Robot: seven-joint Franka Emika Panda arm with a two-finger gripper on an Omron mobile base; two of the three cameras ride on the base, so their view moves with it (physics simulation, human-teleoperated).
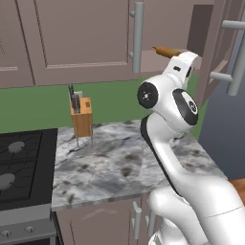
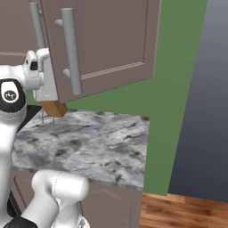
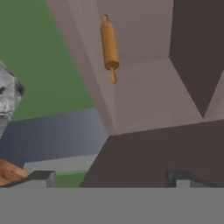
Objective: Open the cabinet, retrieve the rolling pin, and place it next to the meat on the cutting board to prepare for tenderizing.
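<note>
The cabinet stands open; its door [image 2: 111, 40] with the long grey bar handle [image 2: 71, 51] is swung out toward me. Inside, the orange-brown rolling pin [image 3: 109, 43] lies on the shelf floor [image 3: 153, 96], and one end of the rolling pin [image 1: 165, 51] pokes out behind my raised hand. My gripper [image 3: 110, 178] is open and empty, pointing into the cabinet, still a good way short of the pin. Its dark fingertips [image 3: 41, 177] stand wide apart. The meat and the cutting board are out of view.
A wooden knife block [image 1: 81, 117] stands at the back of the marble counter [image 1: 105, 167], and a black stove [image 1: 21, 162] lies to the left. A closed wall cabinet [image 1: 81, 33] neighbours the open one. The open door [image 1: 225, 43] juts out to the right of my arm.
</note>
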